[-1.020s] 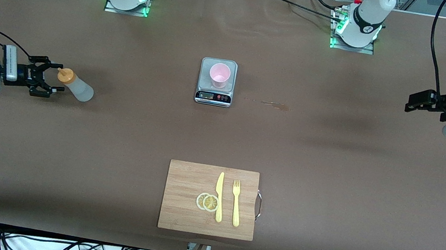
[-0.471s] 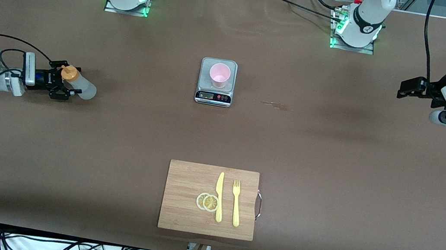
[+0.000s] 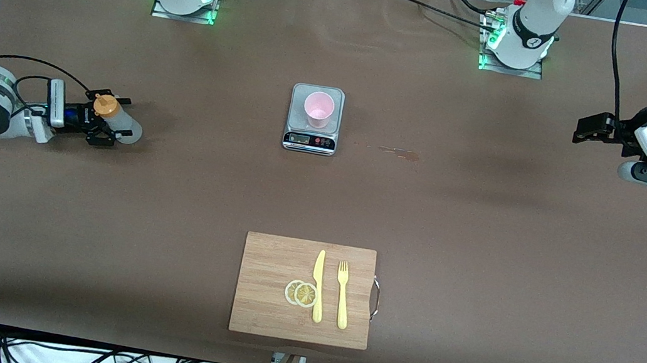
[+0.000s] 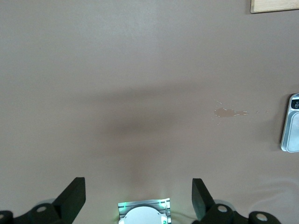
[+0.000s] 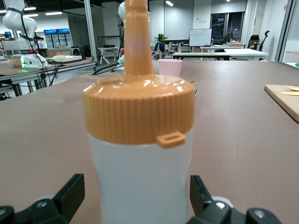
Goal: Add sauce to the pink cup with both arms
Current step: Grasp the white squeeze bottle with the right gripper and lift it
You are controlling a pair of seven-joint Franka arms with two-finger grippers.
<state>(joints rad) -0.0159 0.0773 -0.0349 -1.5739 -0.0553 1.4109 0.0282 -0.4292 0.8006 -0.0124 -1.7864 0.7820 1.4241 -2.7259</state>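
The sauce bottle (image 3: 127,130), whitish with an orange nozzle cap, stands upright on the table at the right arm's end. My right gripper (image 3: 111,121) is low at the table and open, with one finger on each side of the bottle's body and a gap on both sides. In the right wrist view the bottle (image 5: 140,172) fills the space between the open fingers of the right gripper (image 5: 135,198). The pink cup (image 3: 318,109) stands on a small scale (image 3: 310,140) at mid-table; it also shows in the right wrist view (image 5: 170,67). My left gripper (image 3: 585,128) hangs open and empty over the left arm's end.
A wooden cutting board (image 3: 265,300) with a yellow knife (image 3: 318,285), a fork (image 3: 342,293) and lemon slices (image 3: 301,293) lies nearer the front camera than the scale. A small sauce stain (image 3: 400,152) marks the table beside the scale.
My right gripper has moved in along the table until its open fingers stand on both sides of the sauce bottle. The left arm has shifted a little toward mid-table.
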